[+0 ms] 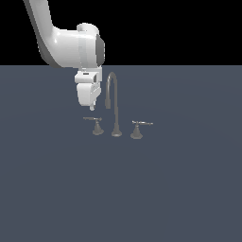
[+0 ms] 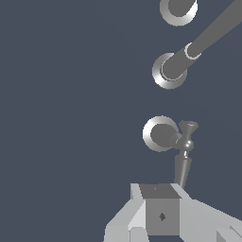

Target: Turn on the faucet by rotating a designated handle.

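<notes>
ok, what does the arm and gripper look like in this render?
White, glossy, rounded arm links with a dark grey inset at the wrist joint. The gripper is a boxy white hand with short pale fingers. The wrist view shows grey faceted finger blocks, one bearing a small dark diamond mark. No cables or labels visible.

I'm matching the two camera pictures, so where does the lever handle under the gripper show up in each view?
Exterior view: the handle stands at the exterior view's left of the gooseneck spout, below the gripper.
Wrist view: the handle lies just beyond the gripper's tip.
Shared landmark: the spout.
</notes>
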Robot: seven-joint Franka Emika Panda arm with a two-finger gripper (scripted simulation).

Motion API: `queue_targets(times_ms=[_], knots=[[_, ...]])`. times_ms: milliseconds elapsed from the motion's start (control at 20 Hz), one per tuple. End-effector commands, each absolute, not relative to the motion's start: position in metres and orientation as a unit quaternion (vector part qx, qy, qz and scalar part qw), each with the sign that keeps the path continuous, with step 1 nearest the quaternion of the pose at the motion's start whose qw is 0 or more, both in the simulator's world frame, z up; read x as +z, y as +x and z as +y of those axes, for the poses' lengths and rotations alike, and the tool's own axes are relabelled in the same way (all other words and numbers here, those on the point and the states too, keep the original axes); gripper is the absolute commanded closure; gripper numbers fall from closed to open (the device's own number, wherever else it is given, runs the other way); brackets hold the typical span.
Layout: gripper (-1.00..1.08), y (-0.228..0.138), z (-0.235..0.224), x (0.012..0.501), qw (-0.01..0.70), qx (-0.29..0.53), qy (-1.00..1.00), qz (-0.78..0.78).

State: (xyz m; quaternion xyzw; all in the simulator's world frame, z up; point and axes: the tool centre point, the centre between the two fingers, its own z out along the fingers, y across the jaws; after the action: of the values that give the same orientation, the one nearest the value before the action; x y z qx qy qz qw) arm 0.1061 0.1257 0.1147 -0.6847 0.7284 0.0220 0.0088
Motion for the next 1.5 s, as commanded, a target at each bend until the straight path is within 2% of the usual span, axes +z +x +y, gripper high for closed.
queue_targets(times_ms=[0,400,800,1450], knots=[[1.08,0.110,0.128,0.099,0.006,0.015,-0.669,0.743],[1.08,0.115,0.133,0.069,0.001,0.002,-0.641,0.768],[1.08,0.115,0.134,0.065,0.000,0.000,-0.638,0.770],[1.08,0.082,0.158,0.065,0.000,0.000,-0.638,0.770]])
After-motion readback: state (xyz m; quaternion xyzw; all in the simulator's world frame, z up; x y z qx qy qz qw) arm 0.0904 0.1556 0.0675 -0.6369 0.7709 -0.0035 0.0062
